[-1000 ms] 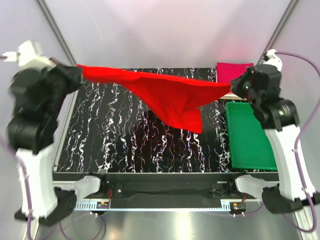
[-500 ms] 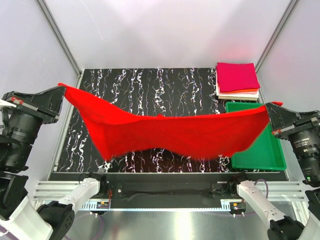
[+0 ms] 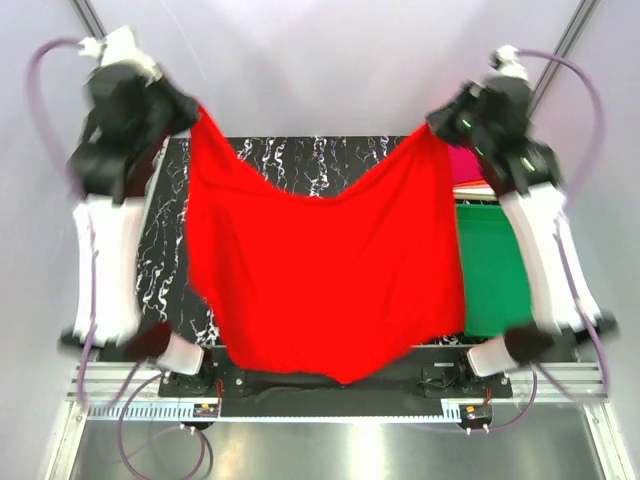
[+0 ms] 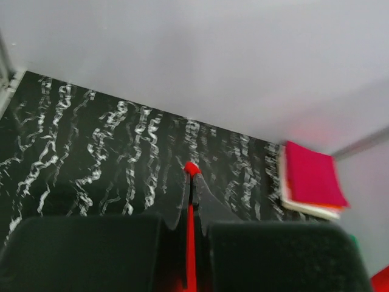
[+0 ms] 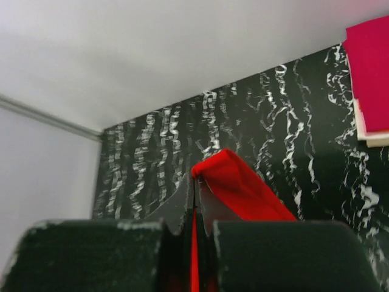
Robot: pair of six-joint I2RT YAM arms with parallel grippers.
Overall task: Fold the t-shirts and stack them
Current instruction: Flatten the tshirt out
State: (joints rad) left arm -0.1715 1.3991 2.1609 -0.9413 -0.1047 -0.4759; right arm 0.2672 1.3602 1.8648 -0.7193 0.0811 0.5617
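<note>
- The left gripper is pinched tight on one corner of the red t-shirt. A nub of red cloth pokes out past its closed fingertips. It is raised high above the far left corner of the worktop.
- The right gripper is clamped the same way on the opposite corner, high over the far right corner. A fold of red spills from its tips.
- Between the two arms the red t-shirt hangs as one broad sheet. Its top edge sags in the middle, and its lower hem drops to a point over the near edge of the black, white-veined worktop.
- The green tray lies along the right edge, partly hidden behind the hanging cloth.
- At the far right corner, a folded magenta t-shirt tops a neat stack, with a white folded shirt showing beneath it.
</note>
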